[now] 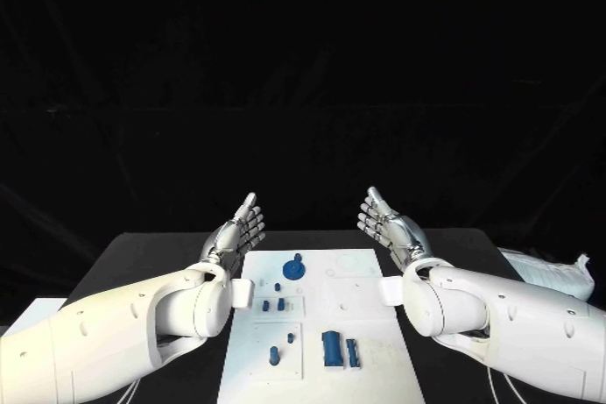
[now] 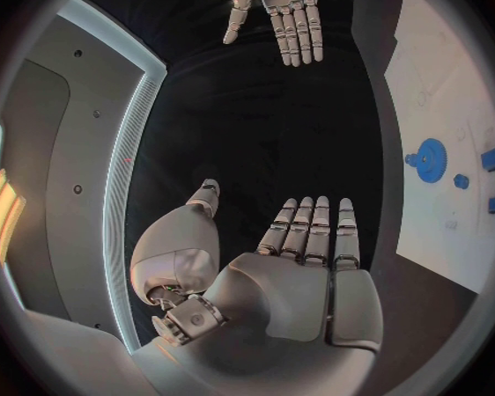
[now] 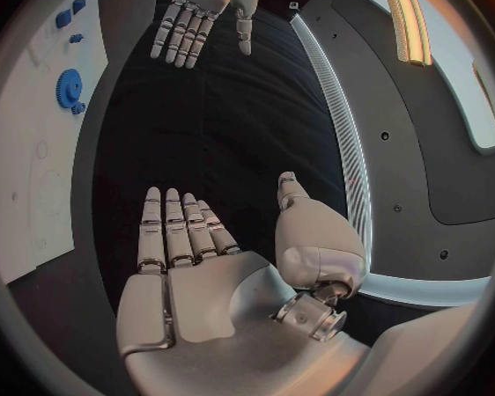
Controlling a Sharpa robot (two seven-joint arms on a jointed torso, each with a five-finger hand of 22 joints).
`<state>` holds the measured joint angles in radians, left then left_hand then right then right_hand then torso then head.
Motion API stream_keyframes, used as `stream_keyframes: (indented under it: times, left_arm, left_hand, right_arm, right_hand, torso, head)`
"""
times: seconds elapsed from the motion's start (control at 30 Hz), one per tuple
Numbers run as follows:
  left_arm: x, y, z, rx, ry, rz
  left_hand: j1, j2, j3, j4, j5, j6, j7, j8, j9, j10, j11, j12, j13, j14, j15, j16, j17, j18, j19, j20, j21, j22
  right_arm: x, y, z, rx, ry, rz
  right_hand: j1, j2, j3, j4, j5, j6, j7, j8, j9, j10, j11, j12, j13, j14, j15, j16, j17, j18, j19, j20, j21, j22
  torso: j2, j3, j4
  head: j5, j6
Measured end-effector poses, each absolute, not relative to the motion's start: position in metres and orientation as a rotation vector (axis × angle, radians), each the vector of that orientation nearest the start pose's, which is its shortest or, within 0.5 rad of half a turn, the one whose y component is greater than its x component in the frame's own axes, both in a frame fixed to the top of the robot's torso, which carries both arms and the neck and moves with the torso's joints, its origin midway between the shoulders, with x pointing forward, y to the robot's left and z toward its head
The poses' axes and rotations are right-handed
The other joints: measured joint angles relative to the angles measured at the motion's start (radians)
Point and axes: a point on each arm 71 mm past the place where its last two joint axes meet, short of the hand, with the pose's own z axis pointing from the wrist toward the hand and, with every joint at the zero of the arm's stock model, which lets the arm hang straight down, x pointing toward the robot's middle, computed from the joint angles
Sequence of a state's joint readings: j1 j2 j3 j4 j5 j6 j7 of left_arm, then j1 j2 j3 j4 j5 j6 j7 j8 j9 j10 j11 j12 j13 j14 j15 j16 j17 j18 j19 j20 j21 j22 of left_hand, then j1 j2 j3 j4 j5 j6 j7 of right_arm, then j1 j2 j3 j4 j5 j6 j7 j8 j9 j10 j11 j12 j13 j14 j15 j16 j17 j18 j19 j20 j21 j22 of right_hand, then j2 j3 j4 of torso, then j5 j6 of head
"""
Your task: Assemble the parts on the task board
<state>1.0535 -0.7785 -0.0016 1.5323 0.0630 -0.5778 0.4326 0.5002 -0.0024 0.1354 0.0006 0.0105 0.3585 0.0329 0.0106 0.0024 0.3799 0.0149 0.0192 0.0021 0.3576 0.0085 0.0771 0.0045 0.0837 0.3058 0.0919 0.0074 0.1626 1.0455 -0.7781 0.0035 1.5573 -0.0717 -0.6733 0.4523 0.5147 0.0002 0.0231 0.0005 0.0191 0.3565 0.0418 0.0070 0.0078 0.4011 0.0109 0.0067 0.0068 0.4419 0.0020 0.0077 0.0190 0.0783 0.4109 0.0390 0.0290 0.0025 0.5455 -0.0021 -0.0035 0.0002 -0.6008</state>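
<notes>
The white task board [image 1: 366, 351] lies in the middle of the black table. On it sit a round blue gear [image 1: 293, 268], small blue pieces [image 1: 273, 306] in the middle, and longer blue blocks [image 1: 334, 348] near the front. My left hand [image 1: 236, 230] is raised flat at the board's far left corner, fingers straight and apart, holding nothing. My right hand [image 1: 391, 227] mirrors it at the far right corner, also empty. The left wrist view shows the left hand [image 2: 303, 264], the right hand [image 2: 278, 13] opposite it, and the gear [image 2: 431, 160]. The right wrist view shows the right hand [image 3: 187, 264] and gear [image 3: 70, 88].
A crumpled white bag [image 1: 546, 272] lies at the table's right edge. A pale box corner [image 1: 31, 312] sits at the left edge. Black tabletop [image 1: 151, 255] stretches on both sides of the board.
</notes>
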Motion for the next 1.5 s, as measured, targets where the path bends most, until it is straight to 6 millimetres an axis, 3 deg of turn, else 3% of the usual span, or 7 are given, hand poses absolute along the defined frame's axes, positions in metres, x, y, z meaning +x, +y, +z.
stream_keyframes:
  times: [0.17,0.37,0.43,0.93,1.0,1.1,1.5]
  left_arm:
    - [0.463,0.1899,-0.2309,-1.289,1.296,-1.286]
    - [0.4621,0.1916,-0.2282,-1.259,1.259,-1.246]
    - [0.4621,0.1922,-0.2279,-1.254,1.253,-1.24]
    - [0.4621,0.1935,-0.2267,-1.237,1.235,-1.22]
    - [0.4621,0.1934,-0.2266,-1.236,1.234,-1.22]
    - [0.4621,0.1935,-0.2266,-1.235,1.233,-1.219]
    - [0.4621,0.1936,-0.2265,-1.234,1.231,-1.218]
  left_hand:
    - [-0.096,0.002,-0.022,-0.001,-0.004,-0.069,-0.019,-0.005,-0.001,-0.073,-0.009,-0.008,-0.001,-0.068,-0.005,-0.043,-0.002,-0.045,-0.056,-0.052,-0.002,-0.031]
    - [-0.184,0.002,-0.067,-0.001,-0.004,-0.132,-0.028,-0.006,-0.001,-0.14,-0.012,-0.013,-0.001,-0.132,-0.007,-0.063,-0.003,-0.053,-0.112,-0.076,-0.004,-0.06]
    - [-0.21,0.002,-0.086,0.0,-0.004,-0.151,-0.03,-0.006,-0.001,-0.16,-0.013,-0.014,-0.001,-0.15,-0.007,-0.066,-0.003,-0.069,-0.127,-0.081,-0.004,-0.073]
    - [-0.348,0.002,-0.127,-0.001,-0.004,-0.253,-0.032,-0.006,-0.001,-0.267,-0.013,-0.013,-0.001,-0.25,-0.009,-0.07,-0.003,-0.069,-0.213,-0.092,-0.004,-0.157]
    - [-0.398,0.002,-0.133,-0.001,-0.004,-0.327,-0.033,-0.006,-0.001,-0.331,-0.015,-0.013,-0.001,-0.326,-0.009,-0.07,-0.003,-0.069,-0.285,-0.092,-0.004,-0.161]
    - [-0.489,0.003,-0.133,-0.001,-0.004,-0.354,-0.034,-0.006,-0.001,-0.375,-0.015,-0.013,-0.001,-0.352,-0.008,-0.07,-0.003,-0.069,-0.302,-0.092,-0.004,-0.162]
    - [-0.493,0.002,-0.132,-0.001,-0.004,-0.354,-0.034,-0.006,-0.001,-0.375,-0.015,-0.013,0.0,-0.352,-0.008,-0.07,-0.003,-0.069,-0.302,-0.092,-0.004,-0.162]
  right_arm:
    - [0.462,-0.1892,-0.2257,1.198,1.27,1.255]
    - [0.4621,-0.1916,-0.2258,1.214,1.246,1.233]
    - [0.4621,-0.192,-0.2258,1.217,1.242,1.23]
    - [0.462,-0.1932,-0.2258,1.226,1.23,1.217]
    - [0.462,-0.1932,-0.2258,1.226,1.229,1.217]
    - [0.462,-0.1933,-0.2258,1.226,1.228,1.216]
    - [0.462,-0.1934,-0.2258,1.227,1.227,1.216]
  right_hand:
    - [-0.099,0.0,-0.009,0.001,-0.01,-0.069,-0.024,0.0,-0.004,-0.077,-0.006,0.0,-0.004,-0.085,-0.001,0.0,-0.011,-0.041,-0.079,-0.022,-0.015,-0.001]
    - [-0.189,0.0,-0.015,0.001,-0.01,-0.132,-0.035,0.0,-0.005,-0.148,-0.009,0.0,-0.005,-0.163,-0.002,-0.004,-0.015,-0.057,-0.152,-0.033,-0.021,-0.001]
    - [-0.215,0.0,-0.015,0.001,-0.014,-0.15,-0.037,-0.001,-0.005,-0.168,-0.01,0.0,-0.005,-0.185,-0.001,-0.004,-0.016,-0.057,-0.172,-0.035,-0.021,-0.001]
    - [-0.356,-0.001,-0.017,-0.002,-0.014,-0.248,-0.043,-0.004,-0.007,-0.279,-0.01,0.0,-0.006,-0.31,-0.002,-0.004,-0.018,-0.065,-0.286,-0.038,-0.025,-0.001]
    - [-0.409,-0.001,-0.017,-0.002,-0.014,-0.31,-0.042,-0.004,-0.007,-0.348,-0.01,0.0,-0.006,-0.352,-0.002,-0.004,-0.018,-0.072,-0.33,-0.039,-0.025,-0.001]
    - [-0.504,-0.001,-0.017,-0.002,-0.014,-0.353,-0.042,-0.004,-0.007,-0.396,-0.011,0.0,-0.006,-0.433,-0.002,-0.004,-0.018,-0.072,-0.405,-0.04,-0.025,-0.001]
    - [-0.509,0.0,-0.017,-0.002,-0.014,-0.353,-0.042,-0.004,-0.006,-0.396,-0.011,0.0,-0.005,-0.437,-0.002,-0.004,-0.017,-0.072,-0.406,-0.039,-0.025,-0.002]
  torso:
    - [-0.001,0.0013,0.0026]
    - [-0.001,0.0019,0.0033]
    - [-0.001,0.0019,0.0035]
    - [-0.001,0.0021,0.0035]
    - [-0.001,0.0021,0.0035]
    - [-0.001,0.0022,0.0035]
    - [-0.001,0.0021,0.0035]
  head:
    - [0.0,0.001]
    - [0.0,0.001]
    - [0.0,0.001]
    - [0.0,0.001]
    - [0.0,0.001]
    - [0.0,0.001]
    - [0.0,0.001]
